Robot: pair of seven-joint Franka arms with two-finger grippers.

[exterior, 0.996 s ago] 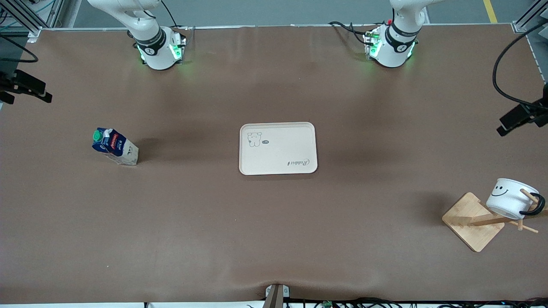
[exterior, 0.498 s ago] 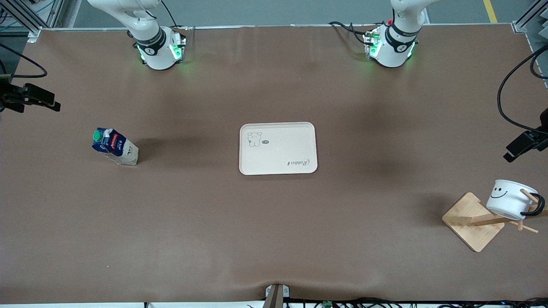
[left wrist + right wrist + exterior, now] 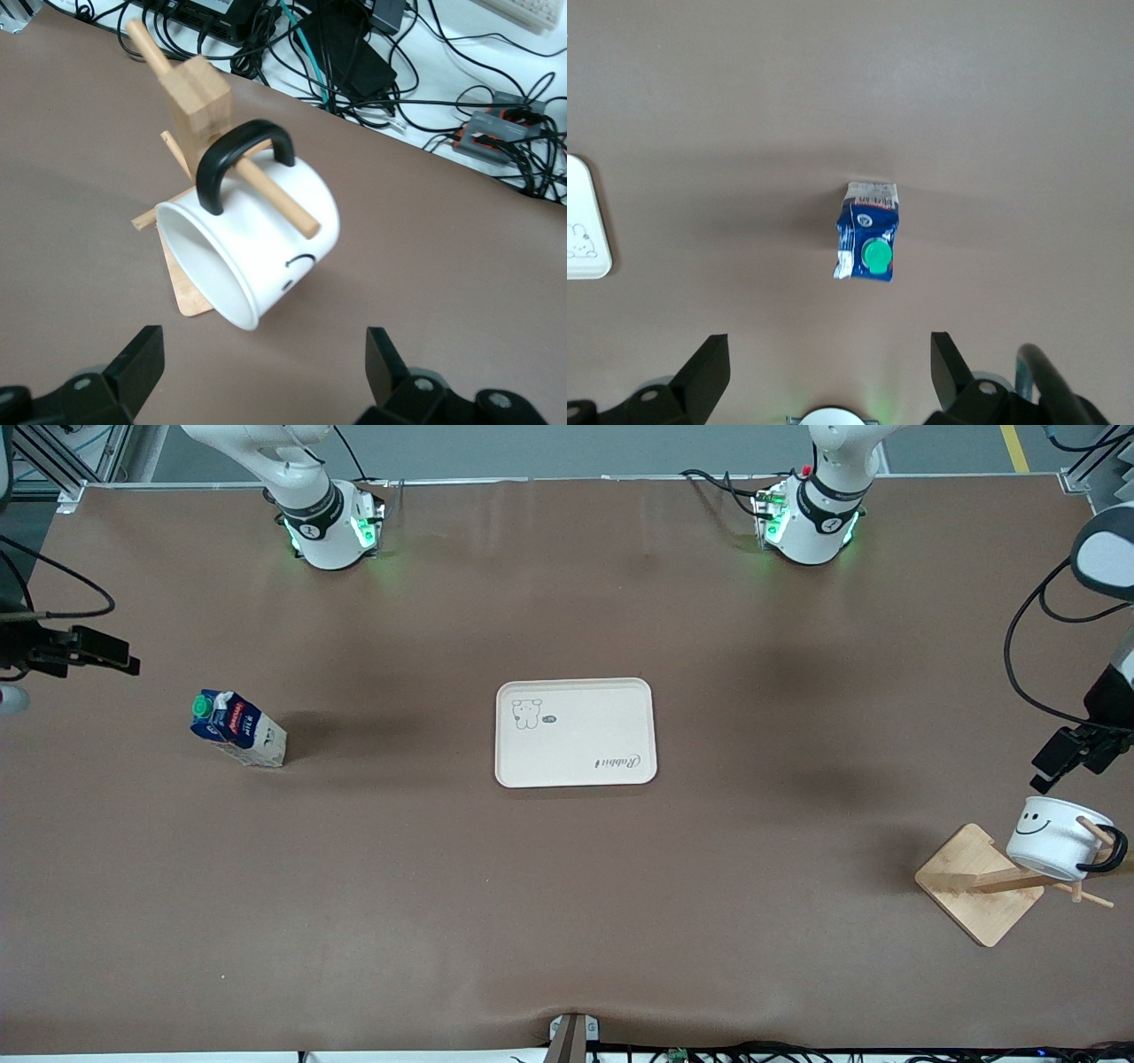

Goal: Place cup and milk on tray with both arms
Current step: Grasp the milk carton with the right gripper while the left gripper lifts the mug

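Note:
The white smiley cup hangs by its black handle on a peg of the wooden rack at the left arm's end of the table. My left gripper hovers just above it, open and empty. In the left wrist view the cup lies tilted ahead of the open left gripper. The milk stands at the right arm's end. My right gripper is open and empty, in the air beside the milk. The right wrist view shows the milk ahead of the open right gripper. The cream tray lies bare mid-table.
The rack's square wooden base and upright post stand close under the cup. Cables and power bricks lie past the table edge near the rack. A corner of the tray shows in the right wrist view.
My left gripper has come down toward the cup on the rack. My right gripper has moved lower and inward toward the milk. Cup, milk and tray have not moved.

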